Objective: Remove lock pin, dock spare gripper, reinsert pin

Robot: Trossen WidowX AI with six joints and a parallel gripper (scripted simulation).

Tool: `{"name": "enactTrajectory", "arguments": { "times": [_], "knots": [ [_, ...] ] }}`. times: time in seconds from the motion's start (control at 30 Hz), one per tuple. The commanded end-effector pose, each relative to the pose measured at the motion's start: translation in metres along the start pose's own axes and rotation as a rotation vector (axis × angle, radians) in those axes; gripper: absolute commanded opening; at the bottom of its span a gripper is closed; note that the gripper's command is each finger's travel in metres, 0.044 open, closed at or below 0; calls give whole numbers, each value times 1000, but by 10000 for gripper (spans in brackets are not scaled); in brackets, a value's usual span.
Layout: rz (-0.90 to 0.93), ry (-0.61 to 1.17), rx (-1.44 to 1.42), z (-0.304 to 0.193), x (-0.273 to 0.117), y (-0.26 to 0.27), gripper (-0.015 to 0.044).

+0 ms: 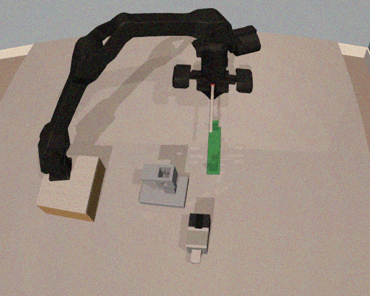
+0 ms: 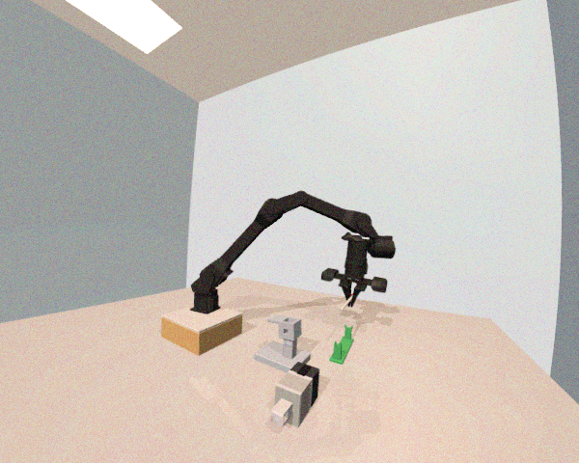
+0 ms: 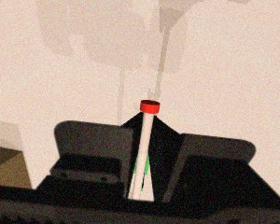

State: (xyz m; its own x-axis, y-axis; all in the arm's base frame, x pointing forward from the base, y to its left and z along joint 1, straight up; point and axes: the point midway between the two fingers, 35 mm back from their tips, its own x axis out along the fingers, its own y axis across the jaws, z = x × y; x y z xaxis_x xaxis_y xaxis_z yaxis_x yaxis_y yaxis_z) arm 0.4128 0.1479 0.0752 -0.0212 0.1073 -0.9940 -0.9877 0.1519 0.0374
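Note:
My gripper (image 1: 212, 90) (image 2: 352, 294) (image 3: 145, 117) is shut on the lock pin (image 1: 211, 110) (image 2: 346, 303) (image 3: 145, 154), a thin white rod with a red head. It holds the pin in the air above the far end of the green rest (image 1: 214, 151) (image 2: 342, 346), a narrow green strip on the table; a sliver of the green rest shows behind the pin in the wrist view. The grey mount (image 1: 161, 183) (image 2: 285, 343) stands with its socket (image 1: 163, 172) (image 2: 286, 324) empty. The spare gripper (image 1: 198, 234) (image 2: 295, 394), grey and black with a pale spigot, lies on the table nearer the front.
The arm's base stands on a wooden block (image 1: 73, 191) (image 2: 203, 329) at the left. The table (image 1: 290, 191) is pale beige, with walls beyond its far edge.

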Motion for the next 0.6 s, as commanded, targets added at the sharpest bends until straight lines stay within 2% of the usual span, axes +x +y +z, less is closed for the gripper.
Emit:
{"name": "enactTrajectory", "arguments": {
  "times": [0.0, 0.57],
  "knots": [
    [-1, 0, -8, 2, 0, -3, 0],
    [-10, -5, -10, 0, 24, -5, 0]
  ]
}}
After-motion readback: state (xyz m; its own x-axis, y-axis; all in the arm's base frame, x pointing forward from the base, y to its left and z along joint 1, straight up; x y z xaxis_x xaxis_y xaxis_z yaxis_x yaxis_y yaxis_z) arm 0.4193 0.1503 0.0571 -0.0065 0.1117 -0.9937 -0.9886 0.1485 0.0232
